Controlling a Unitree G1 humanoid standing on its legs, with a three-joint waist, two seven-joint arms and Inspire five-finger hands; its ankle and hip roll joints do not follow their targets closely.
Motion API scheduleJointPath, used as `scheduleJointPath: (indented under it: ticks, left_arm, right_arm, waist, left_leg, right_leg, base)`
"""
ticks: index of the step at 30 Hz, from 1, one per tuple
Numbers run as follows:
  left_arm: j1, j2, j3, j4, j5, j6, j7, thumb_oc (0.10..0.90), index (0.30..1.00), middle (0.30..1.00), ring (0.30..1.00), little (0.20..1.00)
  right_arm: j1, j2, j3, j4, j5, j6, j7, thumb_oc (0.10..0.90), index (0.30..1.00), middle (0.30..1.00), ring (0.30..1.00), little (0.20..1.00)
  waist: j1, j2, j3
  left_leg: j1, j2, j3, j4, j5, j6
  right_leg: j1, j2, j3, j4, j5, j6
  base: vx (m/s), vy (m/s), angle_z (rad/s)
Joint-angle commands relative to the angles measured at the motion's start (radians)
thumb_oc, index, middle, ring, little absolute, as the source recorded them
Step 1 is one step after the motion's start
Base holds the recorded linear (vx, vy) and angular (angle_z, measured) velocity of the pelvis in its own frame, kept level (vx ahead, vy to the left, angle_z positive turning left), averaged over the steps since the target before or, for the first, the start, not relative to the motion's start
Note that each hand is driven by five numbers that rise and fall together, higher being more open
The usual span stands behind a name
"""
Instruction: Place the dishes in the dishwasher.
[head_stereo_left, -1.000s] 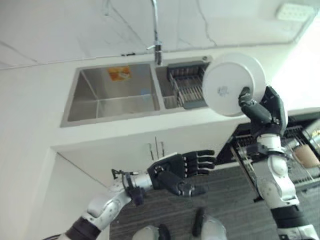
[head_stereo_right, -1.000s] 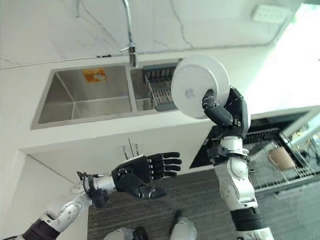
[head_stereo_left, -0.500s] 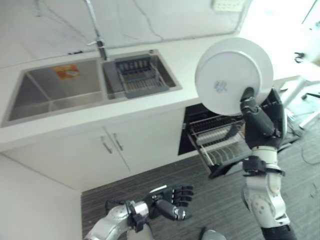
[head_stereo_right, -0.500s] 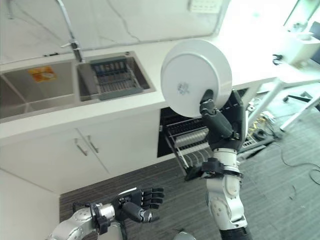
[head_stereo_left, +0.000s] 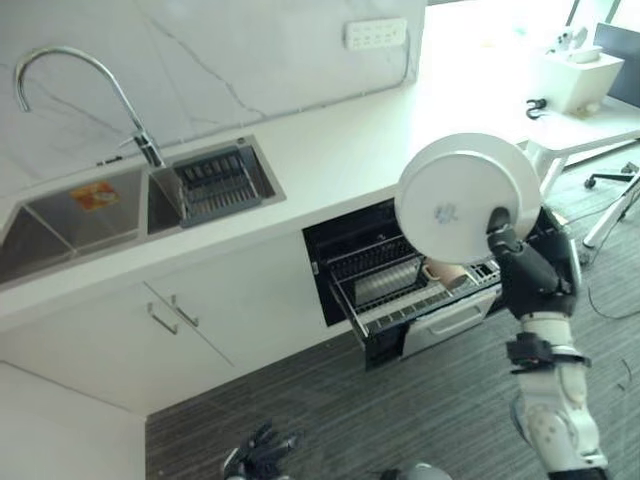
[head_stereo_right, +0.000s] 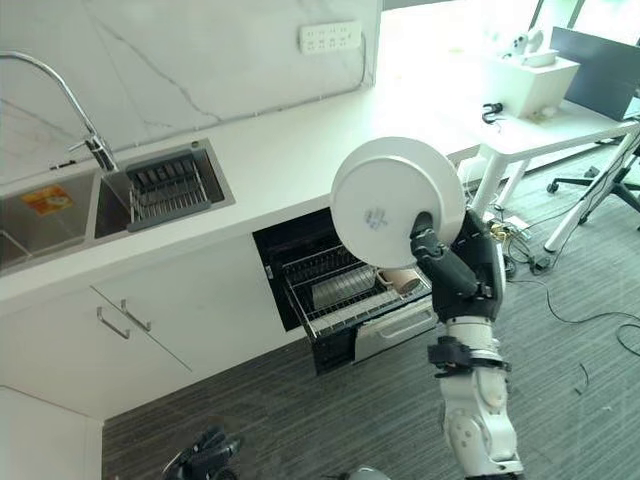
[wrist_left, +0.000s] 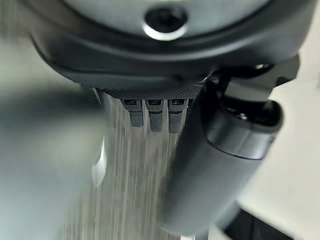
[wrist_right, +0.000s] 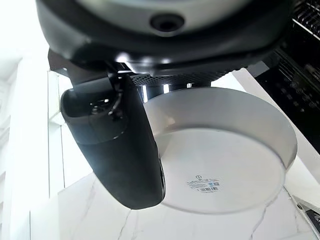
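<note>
White plate in right hand, above dishwasher rack

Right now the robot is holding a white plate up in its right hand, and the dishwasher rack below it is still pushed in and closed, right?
Not quite. The right hand does hold the white plate up, but the dishwasher rack is pulled out and open, with dishes already in it, below the counter. The right eye view shows this.

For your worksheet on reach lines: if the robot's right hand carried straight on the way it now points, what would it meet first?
The right hand points upward, shut on the round white plate. Past the plate, nothing clearly stands in its line; depth is hard to judge.
</note>
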Motion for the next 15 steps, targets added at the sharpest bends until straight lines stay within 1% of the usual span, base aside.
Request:
scheduleJointPath:
  ticks: [1,3,5,7,9,10,13,15]
  left_arm:
    - [0.011,0.044,-0.008,0.001,-0.055,-0.053,0.027,0.8,0.9,0.9,0.9,0.9]
    - [0.018,0.037,-0.003,0.07,-0.029,-0.065,0.029,0.8,0.9,0.9,0.9,0.9]
    - [0.024,0.032,-0.003,0.105,-0.002,-0.071,0.034,0.8,0.9,0.9,0.9,0.9]
    - [0.024,0.024,-0.009,0.155,0.024,-0.056,0.036,0.8,0.9,0.9,0.9,0.9]
    - [0.019,0.019,-0.015,0.2,0.044,-0.032,0.028,0.8,0.9,0.9,0.9,0.9]
    - [0.005,0.02,-0.03,0.225,0.061,-0.034,0.024,0.8,0.9,0.9,0.9,0.9]
    - [-0.024,0.036,-0.045,0.241,0.079,-0.029,0.016,0.8,0.9,0.9,0.9,0.9]
    - [-0.056,0.048,-0.076,0.236,0.132,-0.025,0.013,0.8,0.9,0.9,0.9,0.9]
  right_arm:
    - [-0.155,0.042,-0.024,-0.137,-0.041,-0.035,0.088,0.4,0.3,0.3,0.3,0.3]
    - [-0.154,0.051,-0.009,-0.138,-0.048,-0.018,0.093,0.4,0.3,0.3,0.3,0.3]
    - [-0.153,0.054,-0.005,-0.137,-0.048,-0.005,0.102,0.4,0.3,0.3,0.3,0.3]
    - [-0.152,0.056,0.003,-0.133,-0.043,0.026,0.118,0.4,0.3,0.3,0.3,0.3]
    - [-0.153,0.054,0.01,-0.107,0.004,0.072,0.152,0.4,0.3,0.3,0.3,0.3]
    - [-0.15,0.047,0.003,-0.096,0.028,0.093,0.159,0.4,0.3,0.3,0.3,0.3]
    - [-0.137,0.033,-0.023,-0.095,0.066,0.118,0.173,0.4,0.3,0.3,0.3,0.3]
    - [-0.124,0.037,-0.04,-0.104,0.085,0.131,0.189,0.4,0.3,0.3,0.3,0.3]
  waist:
    - [0.03,0.007,0.014]
    - [0.043,0.019,0.015]
    - [0.051,0.022,0.014]
    - [0.06,0.022,0.017]
    - [0.06,0.013,0.009]
    - [0.054,0.003,-0.001]
    - [0.041,-0.016,-0.012]
    - [0.029,-0.027,-0.022]
  left_leg:
    - [-0.052,-0.012,0.019,0.085,-0.106,0.021]
    - [-0.093,-0.031,0.008,0.085,-0.092,0.023]
    - [-0.111,-0.045,0.001,0.085,-0.088,0.027]
    - [-0.12,-0.063,-0.004,0.085,-0.09,0.036]
    - [-0.107,-0.08,-0.011,0.085,-0.104,0.05]
    - [-0.092,-0.089,-0.01,0.085,-0.119,0.063]
    - [-0.061,-0.108,-0.007,0.085,-0.148,0.078]
    - [-0.042,-0.133,-0.022,0.085,-0.164,0.097]
  right_leg:
    - [0.091,-0.093,0.028,-0.106,0.019,0.166]
    - [0.107,-0.079,0.025,-0.106,-0.001,0.155]
    - [0.119,-0.07,0.023,-0.106,-0.014,0.149]
    - [0.143,-0.059,0.026,-0.106,-0.034,0.14]
    - [0.155,-0.057,0.031,-0.106,-0.043,0.138]
    - [0.161,-0.065,0.029,-0.106,-0.044,0.142]
    - [0.177,-0.09,0.031,-0.106,-0.044,0.155]
    - [0.191,-0.11,0.032,-0.106,-0.021,0.168]
  base:
    - [0.09,0.024,-0.61]
    - [0.15,0.042,-0.12]
    - [0.14,0.074,0.15]
    - [0.18,0.172,-0.12]
    - [0.22,0.292,-0.2]
    - [0.26,0.31,-0.51]
    - [0.23,0.229,-0.34]
    - [0.29,0.243,-0.09]
